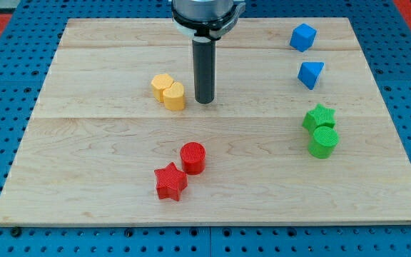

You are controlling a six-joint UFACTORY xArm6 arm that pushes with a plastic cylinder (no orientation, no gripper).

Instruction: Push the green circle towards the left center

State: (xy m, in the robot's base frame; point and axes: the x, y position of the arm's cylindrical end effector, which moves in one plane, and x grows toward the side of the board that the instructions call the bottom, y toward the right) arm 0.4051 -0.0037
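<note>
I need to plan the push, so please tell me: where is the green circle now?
The green circle is on the view's right side of the board, touching the green star just above it, far right of my tip.

The worktop (84, 150) is pale, matt wood with visible grain and plank seams. The green circle (324, 142), green star (320, 116), red circle (193, 157) and yellow blocks (168, 91) look like ribbed, matt plastic. My rod (204, 68) is dark and smooth, faintly glossy.
</note>
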